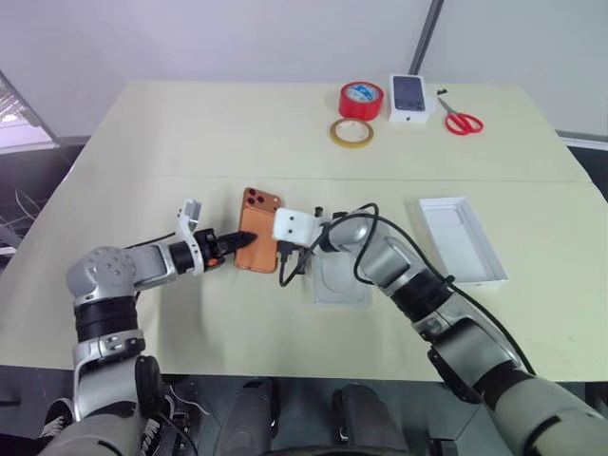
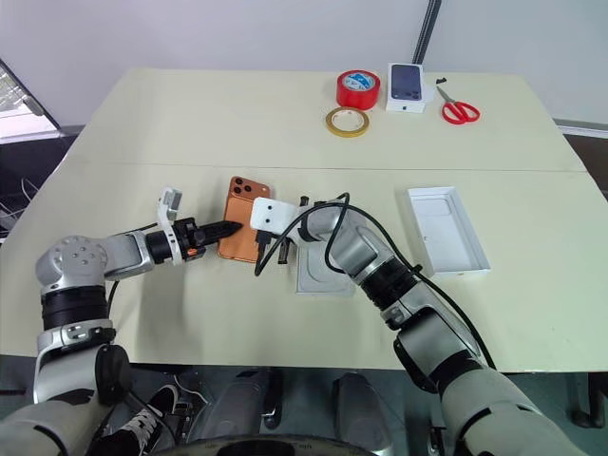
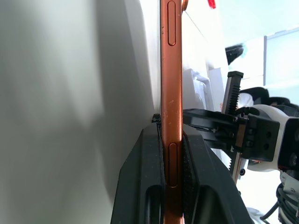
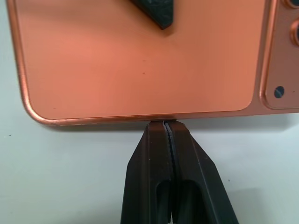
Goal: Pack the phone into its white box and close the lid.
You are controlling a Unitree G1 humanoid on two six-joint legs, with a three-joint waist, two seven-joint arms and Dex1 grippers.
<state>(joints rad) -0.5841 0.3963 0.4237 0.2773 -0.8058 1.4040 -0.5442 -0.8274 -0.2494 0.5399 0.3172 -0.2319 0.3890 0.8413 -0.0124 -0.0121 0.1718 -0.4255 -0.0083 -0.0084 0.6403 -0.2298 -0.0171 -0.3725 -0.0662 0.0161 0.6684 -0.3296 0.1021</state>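
Left gripper (image 1: 231, 244) clamped on phone (image 1: 258, 237) edge; right gripper (image 4: 167, 125) pinched shut, empty, tips against phone's opposite edge.

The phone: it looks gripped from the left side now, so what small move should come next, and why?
Probably open the right gripper and back it off a little to take the phone's other edge, while the phone is held still by the left gripper, whose fingers pinch its edge. The right gripper is shut and only rests against the opposite edge, holding nothing. The white box lies just beside, so a short carry would follow.
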